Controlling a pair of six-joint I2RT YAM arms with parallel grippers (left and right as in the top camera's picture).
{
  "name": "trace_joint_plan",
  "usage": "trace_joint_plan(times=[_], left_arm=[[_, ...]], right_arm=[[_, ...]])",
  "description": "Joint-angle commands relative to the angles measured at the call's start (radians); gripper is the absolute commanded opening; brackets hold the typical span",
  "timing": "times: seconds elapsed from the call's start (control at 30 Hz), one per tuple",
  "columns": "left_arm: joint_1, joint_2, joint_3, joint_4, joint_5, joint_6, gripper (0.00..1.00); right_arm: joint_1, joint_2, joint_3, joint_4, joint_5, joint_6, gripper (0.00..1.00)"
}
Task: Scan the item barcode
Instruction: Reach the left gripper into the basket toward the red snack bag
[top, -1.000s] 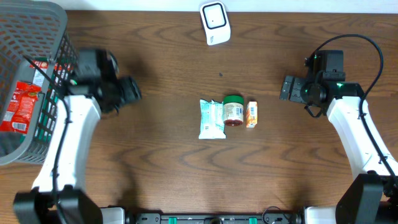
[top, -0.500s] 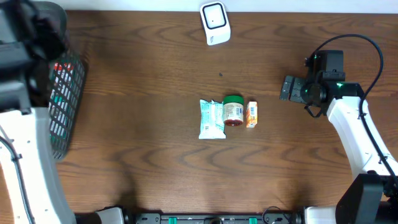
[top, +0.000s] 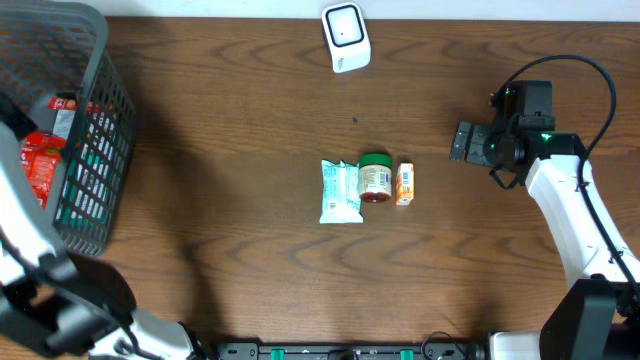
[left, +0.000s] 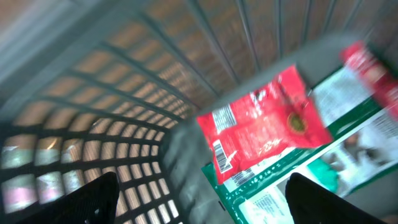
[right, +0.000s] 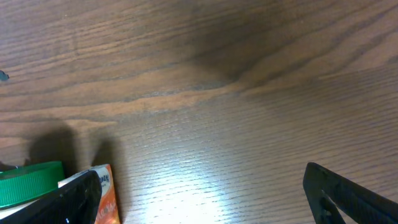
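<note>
Left wrist view, L hand (left: 205, 196) wide apart, empty, over basket (left: 93, 81), R hand (right: 202, 183) wide apart, empty

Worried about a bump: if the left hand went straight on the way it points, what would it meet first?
Probably the red packet lying in the grey basket, though the blurred view leaves depth unclear.
</note>
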Motion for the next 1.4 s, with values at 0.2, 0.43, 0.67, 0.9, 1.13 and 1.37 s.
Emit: trace_joint_plan(times=[0.2, 0.43, 0.67, 0.9, 1.13, 1.37], left_arm=[[0.007, 0.243, -0.016, 0.024, 0.146, 0.36, 0.93], [0.039, 0.301, -0.016, 0.043, 0.18, 0.391, 0.94], [0.081, 0.349, -0.016, 0.043, 0.255, 0.423, 0.94], [0.109, 0.389, -0.016, 0.06, 0.349, 0.475, 0.91], [0.11, 0.433, -0.016, 0.074, 0.363, 0.476, 0.91], [0.11, 0.492, -0.016, 0.074, 0.362, 0.476, 0.79]], right_arm=[[-0.003, -0.015, 0.012, 0.0, 0.009, -0.01, 0.99], [-0.003, -0.015, 0.012, -0.001, 0.009, -0.01, 0.99], [-0.003, -0.015, 0.012, 0.0, 0.009, -0.01, 0.99], [-0.003, -0.015, 0.012, 0.0, 0.009, -0.01, 0.99], [-0.003, -0.015, 0.012, 0.0, 0.009, -0.01, 0.99], [-0.003, -0.015, 0.012, 0.0, 0.009, -0.01, 0.99]])
